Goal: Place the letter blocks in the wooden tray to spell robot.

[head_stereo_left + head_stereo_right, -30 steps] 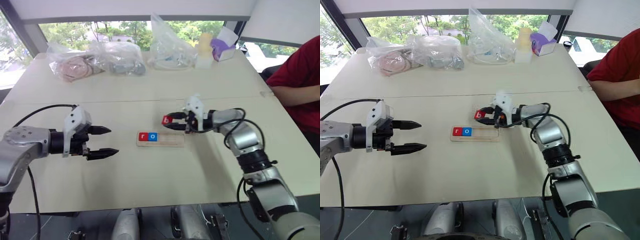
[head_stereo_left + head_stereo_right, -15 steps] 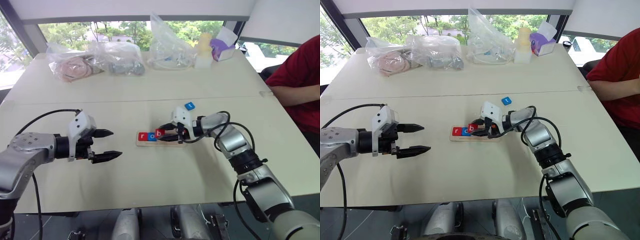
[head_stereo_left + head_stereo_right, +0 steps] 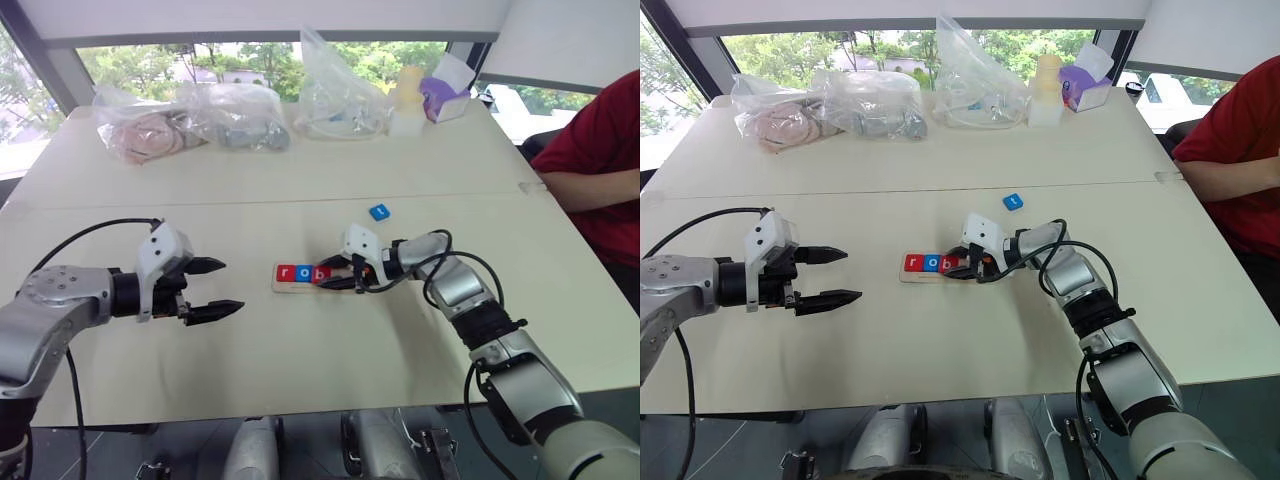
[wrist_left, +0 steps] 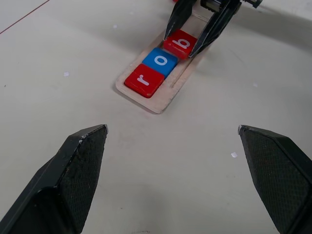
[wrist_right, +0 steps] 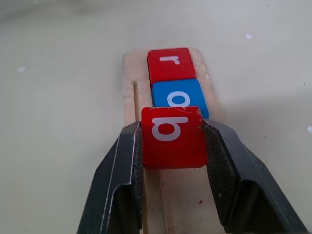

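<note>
Between the right hand (image 3: 338, 275) fingers, seen from the head, a red b tile (image 3: 320, 274) is pinched over the tray (image 3: 340, 288), just past the blue o (image 3: 302, 273) and the red r (image 3: 285, 272). A loose blue tile (image 3: 379, 212) lies on the table (image 3: 300, 350) beyond that hand, apart from it. The left hand (image 3: 212, 287) hovers spread and empty, well to the far side of the tray from the right one.

From the left wrist, the tray lies ahead of the spread fingers (image 4: 73, 170); r, o and b sit in a row, with the other hand's black fingers clamped on the b's two sides.

From the right wrist, the b (image 5: 171, 136) is squeezed between both pads (image 5: 129, 165) and seems raised or tilted, its far edge overlapping the o (image 5: 178, 97).

Risks, as I judge them: releasing now could leave the b resting on the o's edge rather than flat in its slot. Pressing down could shove the o and r along, or slide the light tray on the table. Fingers opening inside the narrow rim could catch it and drag the tile out.
</note>
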`<state>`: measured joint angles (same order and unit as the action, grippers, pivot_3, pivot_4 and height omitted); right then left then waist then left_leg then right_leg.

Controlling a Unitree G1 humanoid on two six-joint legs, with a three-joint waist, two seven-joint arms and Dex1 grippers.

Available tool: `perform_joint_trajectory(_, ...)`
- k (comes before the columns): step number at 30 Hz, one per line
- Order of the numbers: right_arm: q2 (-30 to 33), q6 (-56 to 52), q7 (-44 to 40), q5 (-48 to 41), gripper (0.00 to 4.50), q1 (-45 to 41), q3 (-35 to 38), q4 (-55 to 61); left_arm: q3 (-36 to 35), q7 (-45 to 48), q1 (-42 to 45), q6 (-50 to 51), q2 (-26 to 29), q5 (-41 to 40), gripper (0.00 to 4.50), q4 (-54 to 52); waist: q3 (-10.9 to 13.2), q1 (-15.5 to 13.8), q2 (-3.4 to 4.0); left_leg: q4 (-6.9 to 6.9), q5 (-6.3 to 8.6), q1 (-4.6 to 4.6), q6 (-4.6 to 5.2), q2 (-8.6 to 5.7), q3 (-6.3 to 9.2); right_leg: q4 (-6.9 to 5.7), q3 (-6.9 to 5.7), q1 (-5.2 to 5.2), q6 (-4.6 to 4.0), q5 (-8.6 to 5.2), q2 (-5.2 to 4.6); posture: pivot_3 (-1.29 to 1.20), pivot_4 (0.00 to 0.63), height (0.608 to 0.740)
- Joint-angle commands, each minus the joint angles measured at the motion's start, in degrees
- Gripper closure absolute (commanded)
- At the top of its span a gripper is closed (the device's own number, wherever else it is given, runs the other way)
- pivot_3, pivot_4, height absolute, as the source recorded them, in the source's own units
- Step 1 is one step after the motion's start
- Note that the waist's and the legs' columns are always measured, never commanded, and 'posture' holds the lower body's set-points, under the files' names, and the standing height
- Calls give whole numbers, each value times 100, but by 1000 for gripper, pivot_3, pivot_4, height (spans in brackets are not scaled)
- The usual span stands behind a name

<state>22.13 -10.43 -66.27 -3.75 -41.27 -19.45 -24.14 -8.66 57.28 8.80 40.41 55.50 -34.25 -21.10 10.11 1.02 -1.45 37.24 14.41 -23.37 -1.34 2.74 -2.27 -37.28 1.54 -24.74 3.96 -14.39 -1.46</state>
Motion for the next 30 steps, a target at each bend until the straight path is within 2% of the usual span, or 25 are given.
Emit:
perform_joint_trajectory(1, -26, 107, -13, -27, 3335, -190, 130, -41, -45, -30, -9, -78, -20, 20, 0, -183, 0, 2, 0, 0, 0, 0, 0, 0, 0, 0, 0, 0, 0, 0, 0, 0, 150, 738)
perform_joint_trajectory(6, -82, 187, 29, 18, 3335, -249, 132, -164, -9, -39, -6, -110, -15, 81, 0, -159, 0, 7, 0, 0, 0, 0, 0, 0, 0, 0, 0, 0, 0, 0, 0, 0, 150, 738)
perform_joint_trajectory(7, -96, 208, 47, 23, 2204, -259, 135, -188, 3, -44, 0, -114, -20, 95, 0, -156, 0, 7, 0, 0, 0, 0, 0, 0, 0, -1, 0, 0, 0, 0, 0, 0, 150, 738)
perform_joint_trajectory(8, -114, 245, 104, 36, 1929, -272, 151, -215, 12, -46, 1, -112, -27, 102, 0, -162, 0, 6, 0, 0, 0, 1, 0, 0, 0, 0, 0, 0, 0, 0, 0, 0, 150, 738)
perform_joint_trajectory(10, -139, 260, 169, 27, 886, -301, 186, -242, 21, -49, 0, -102, -44, 111, 0, -179, 0, 4, 0, 0, 0, 1, 0, 0, 0, -1, 0, 0, 1, 1, 0, 0, 150, 738)
perform_joint_trajectory(12, -142, 219, 188, -17, 48, -315, 220, -206, 28, -52, 1, -97, -57, 116, 0, -188, 0, 3, 0, 0, 0, 0, 0, 0, 0, -1, 0, 0, 2, 1, 0, 0, 150, 738)
perform_joint_trajectory(18, -35, 178, 186, -47, 48, -227, 262, -13, 41, -70, 23, -97, -86, 141, 0, -193, 0, 3, 0, 0, 0, 0, 0, 0, 0, -1, 0, 0, 3, 2, 0, 0, 150, 738)
perform_joint_trajectory(21, 110, -196, 451, -257, 48, -178, 662, 237, -31, -132, 57, -106, -116, 124, 0, -203, 0, -1, 0, 0, 0, 0, 0, 0, 0, -1, 0, 0, 4, 2, 0, 0, 150, 738)
perform_joint_trajectory(24, 208, -910, 1088, -507, 48, -99, 1309, 625, -222, -337, 148, -33, -300, -64, 0, -277, 0, -27, 0, 1, 0, -1, 0, 0, 0, -2, 0, 0, 4, 3, -4, 0, 150, 738)
perform_joint_trajectory(26, 253, -1598, 1807, -614, 48, 122, 1828, 1173, -319, -472, 252, 138, -476, -345, 0, -436, -2, -38, -3, 2, 0, -2, -1, 0, 2, -1, 0, 2, 4, 2, -6, 0, 150, 738)
perform_joint_trajectory(30, 119, -2791, 2864, -651, 48, 681, 2305, 2371, -266, -587, 368, 400, -611, -663, 0, -725, -3, -27, -4, -2, 0, -1, -1, -2, 6, -1, 0, 3, 6, 3, -7, 0, 150, 738)
